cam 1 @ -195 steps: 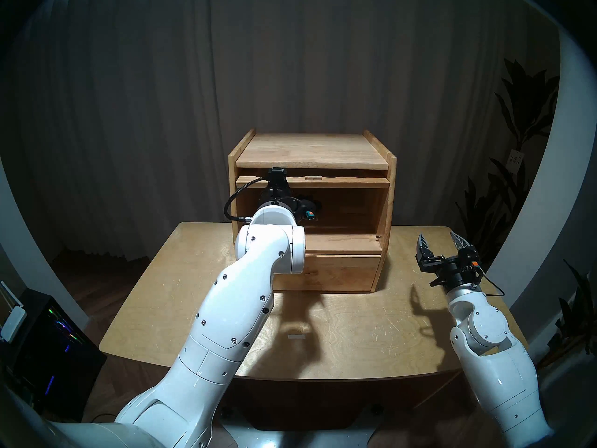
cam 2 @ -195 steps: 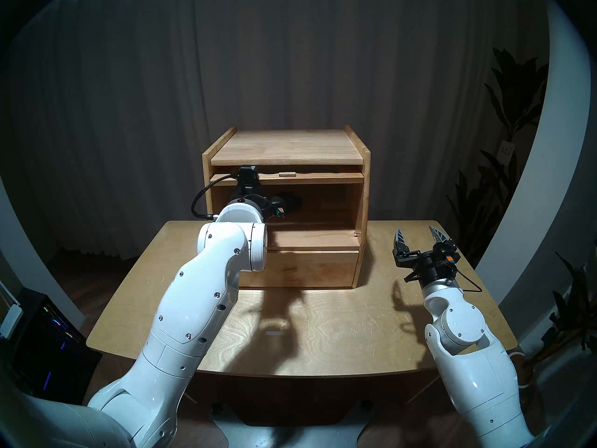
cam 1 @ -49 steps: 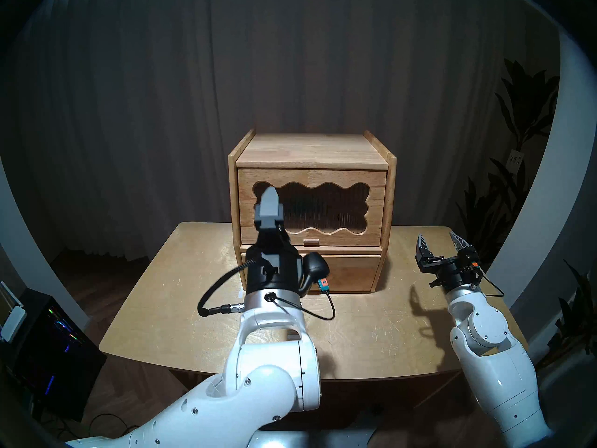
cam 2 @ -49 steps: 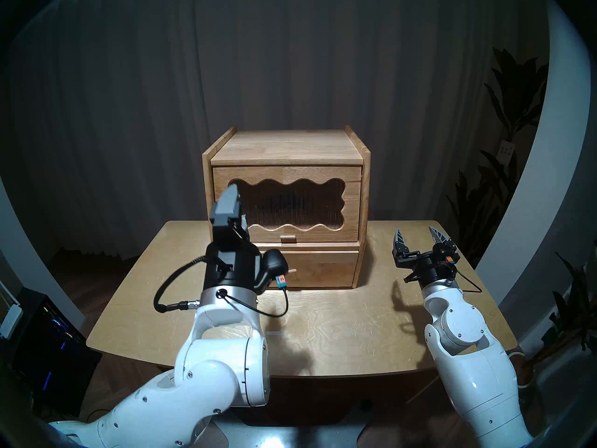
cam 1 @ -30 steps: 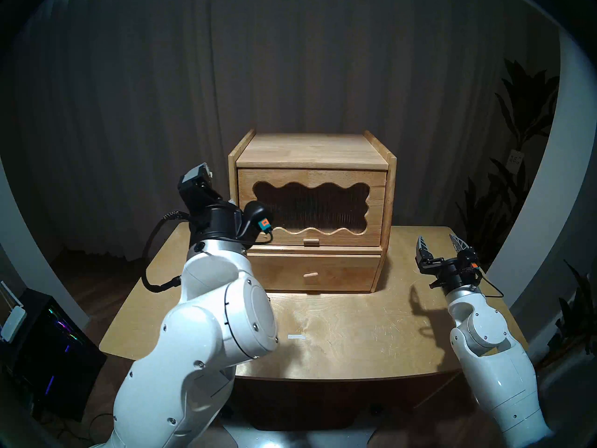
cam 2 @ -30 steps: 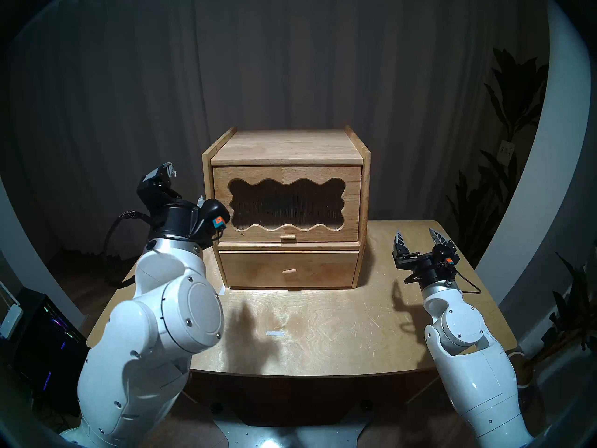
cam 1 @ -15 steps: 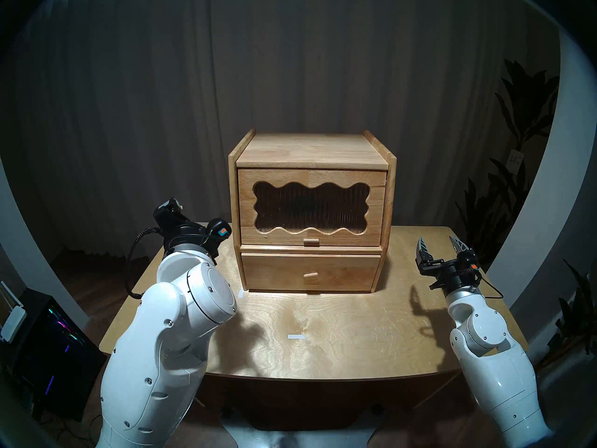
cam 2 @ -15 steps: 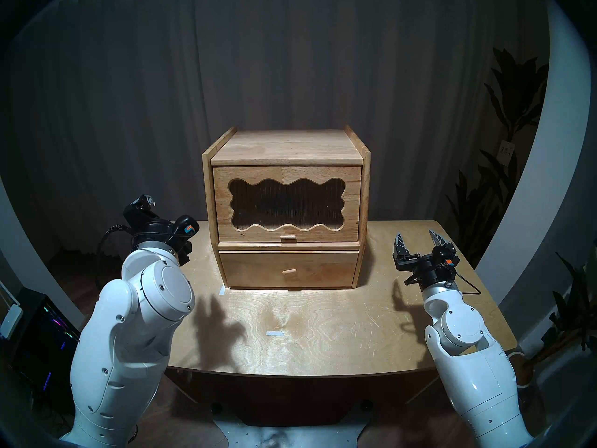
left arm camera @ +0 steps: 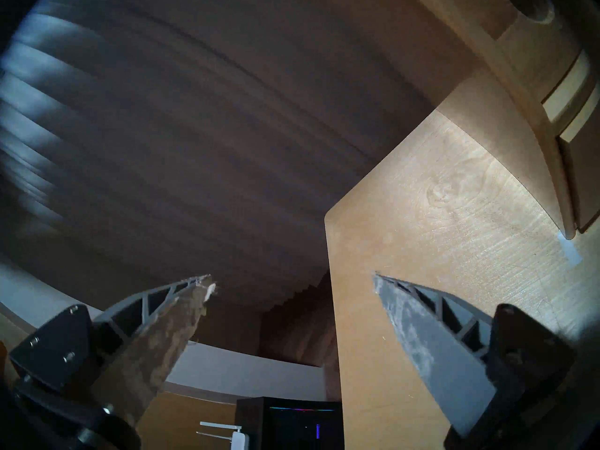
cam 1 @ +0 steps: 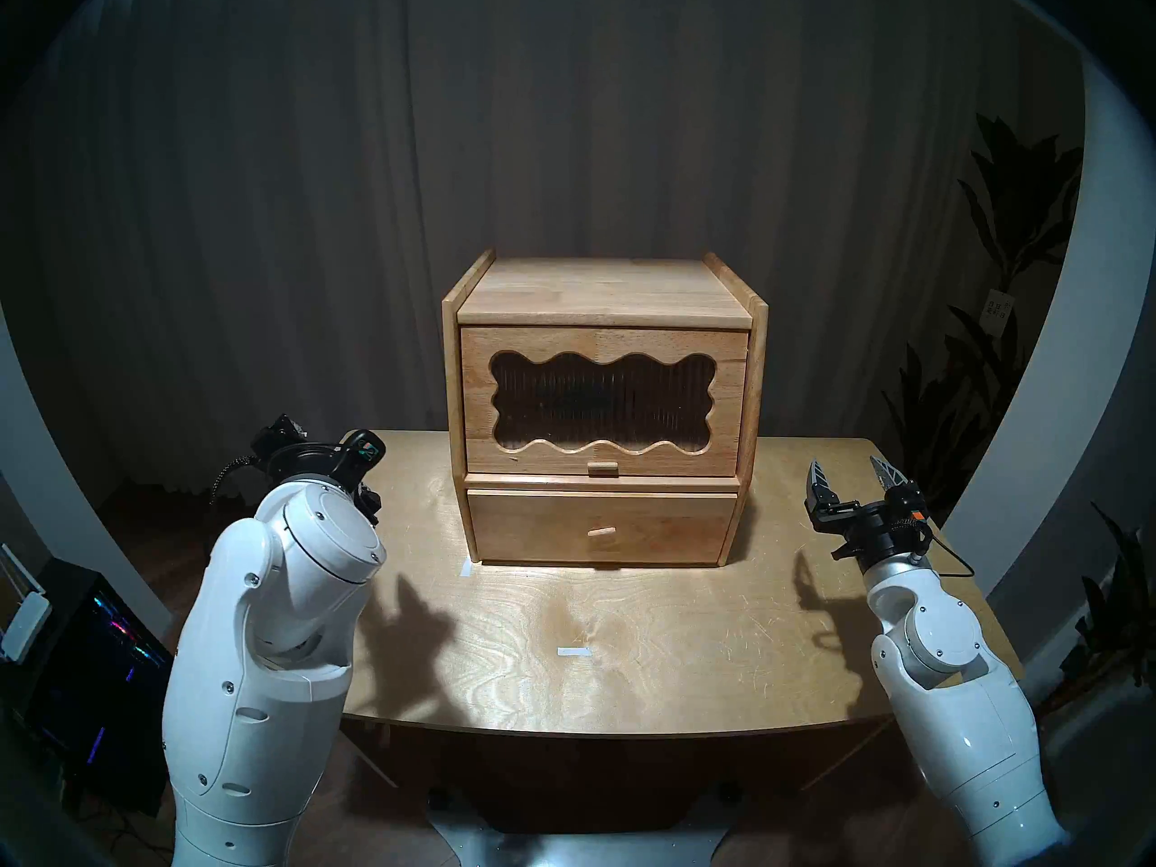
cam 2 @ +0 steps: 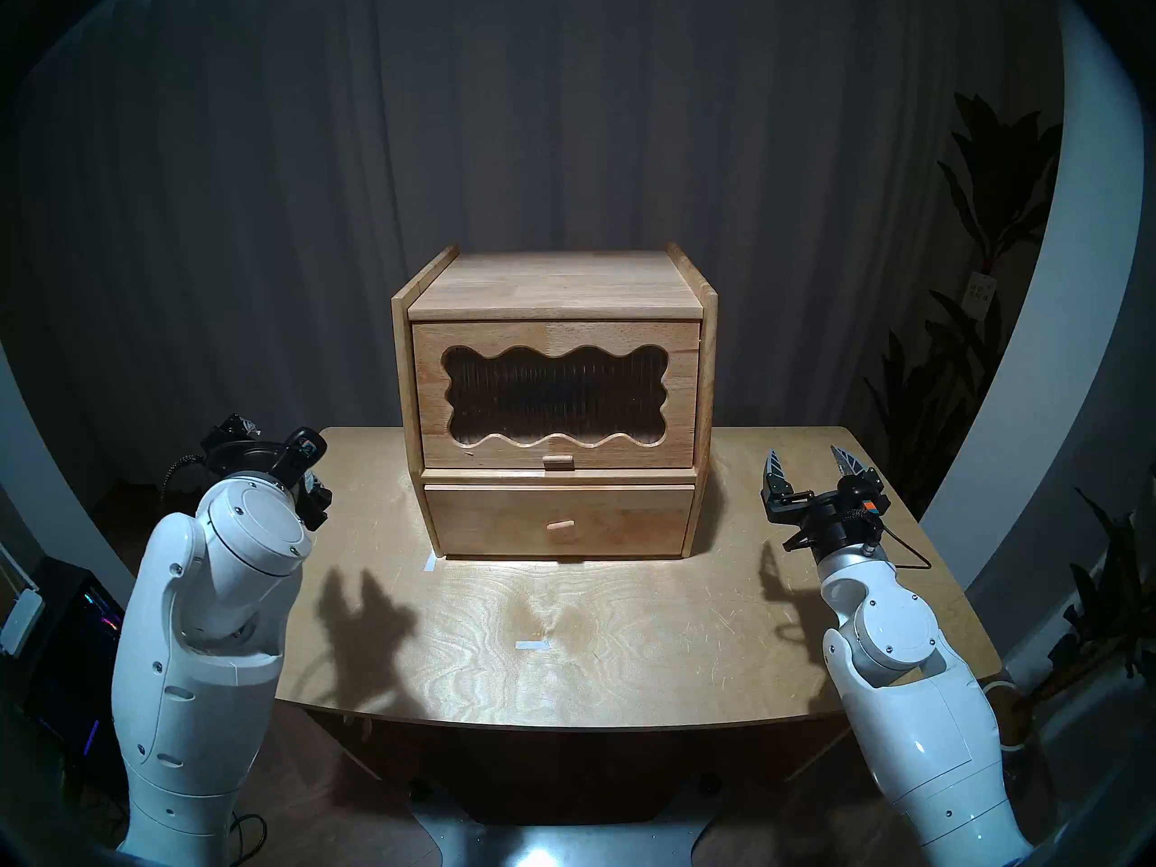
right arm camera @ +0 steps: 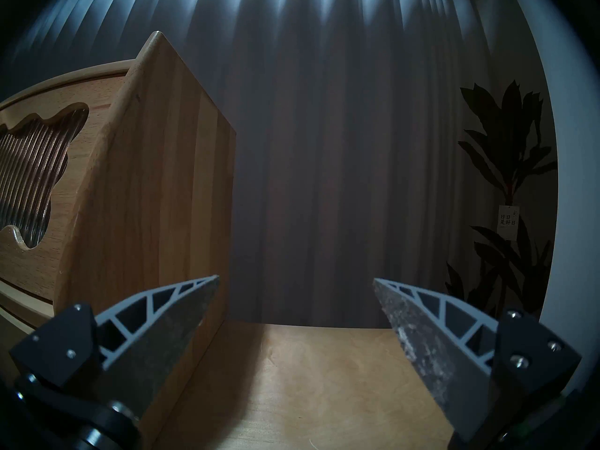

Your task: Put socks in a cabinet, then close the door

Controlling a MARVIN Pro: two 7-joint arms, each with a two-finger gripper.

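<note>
The light-wood cabinet [cam 1: 600, 290] stands at the back middle of the table [cam 1: 625, 628]. Its door [cam 1: 603, 340] with the wavy ribbed window hangs shut, tab handle [cam 1: 602, 468] at the bottom. The socks are hidden; only a dark blur shows behind the ribbed window. My left gripper [left arm camera: 292, 277] is open and empty over the table's left rear corner, well left of the cabinet. My right gripper [cam 1: 846, 465] is open and empty to the right of the cabinet, above the table; it also shows in the right wrist view [right arm camera: 295, 277].
The lower drawer [cam 1: 663, 528] with its peg knob [cam 1: 602, 532] is shut. Tape marks lie on the table [cam 1: 573, 652] and at the cabinet's left front corner [cam 1: 465, 568]. A computer case [cam 1: 94, 659] stands left of the table, plants [cam 1: 1001, 346] to the right.
The door, open 6.5 s ago with my left gripper inside the cabinet, is now shut. My left arm has swung away left and down to the table's left corner. The right arm has not moved.
</note>
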